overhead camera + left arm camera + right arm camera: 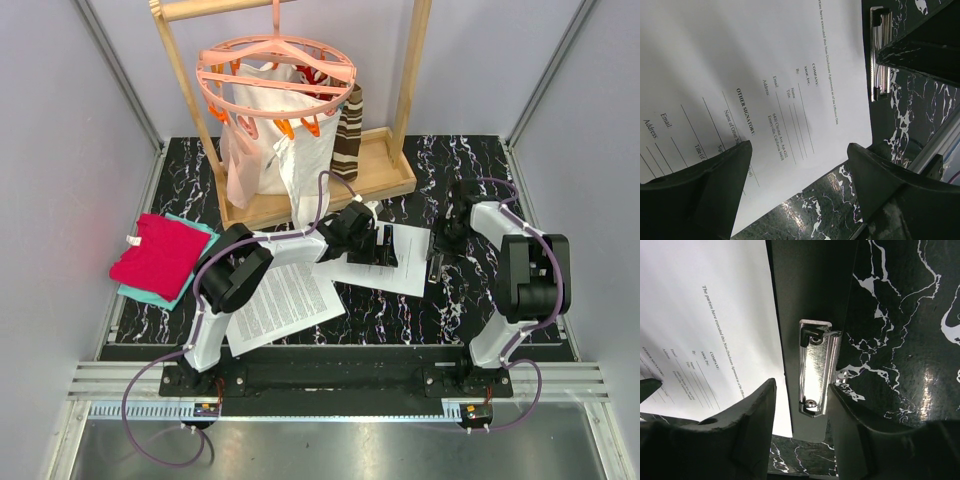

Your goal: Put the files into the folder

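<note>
Two printed white sheets, the files, lie on the black marble table: one (285, 300) under the left arm, one (395, 268) in the middle. My left gripper (388, 248) hovers open over the middle sheet's (765, 65) signature end, its jaws (800, 146) wide apart with nothing between them. The folder's black strip (810, 300) with a shiny metal clip (817, 370) runs along that sheet's (715, 305) right edge. My right gripper (802, 385) stands open astride the clip, a gap on its left side. From above, the right gripper (437, 262) covers part of the folder's strip. The clip (881, 55) also shows in the left wrist view.
A wooden rack (320, 195) at the back carries a pink clip hanger (275, 70), a white cloth bag (265, 140) and a brown striped cloth (350, 135). Red-and-teal folded cloths (160, 255) lie at the left. Grey walls close in both sides.
</note>
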You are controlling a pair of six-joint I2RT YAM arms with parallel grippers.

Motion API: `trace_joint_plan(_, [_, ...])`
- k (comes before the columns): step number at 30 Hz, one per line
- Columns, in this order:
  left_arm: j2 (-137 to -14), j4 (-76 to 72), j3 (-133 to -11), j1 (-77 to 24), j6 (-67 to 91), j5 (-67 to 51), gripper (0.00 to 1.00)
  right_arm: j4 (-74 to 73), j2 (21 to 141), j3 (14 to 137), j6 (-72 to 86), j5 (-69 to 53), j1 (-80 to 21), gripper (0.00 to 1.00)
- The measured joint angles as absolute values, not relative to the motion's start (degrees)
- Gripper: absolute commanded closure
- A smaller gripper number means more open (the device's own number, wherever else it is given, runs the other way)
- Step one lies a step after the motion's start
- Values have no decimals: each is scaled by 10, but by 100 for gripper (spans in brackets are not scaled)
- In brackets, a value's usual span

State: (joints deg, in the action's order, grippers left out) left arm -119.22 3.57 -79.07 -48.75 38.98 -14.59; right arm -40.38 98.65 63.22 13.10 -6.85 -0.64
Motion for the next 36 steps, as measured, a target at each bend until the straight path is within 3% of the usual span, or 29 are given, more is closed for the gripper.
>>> trace_joint_plan(5, [-1192,36,-791,-488,390,-146,15,-404,998,634,127,-64,-6,43])
trace_joint_plan(6, [-1192,36,-791,-488,390,-146,15,-404,1001,634,127,-64,-6,44])
trace_joint_plan(8, [-1192,36,-791,-488,390,-146,15,-404,1007,634,126,-64,-6,57])
trace_joint_plan(9, [-1192,36,-791,-488,389,-146,15,-404,1010,634,123,-59,-6,57])
trace_joint_plan(23, [-1192,42,-794,-489,380,-146,15,-403,1024,635,122,-41,-4,52])
trace_joint_plan(36, [-1182,116,-822,-500,368,-135,13,-407,1031,642,120,-37,-4,67])
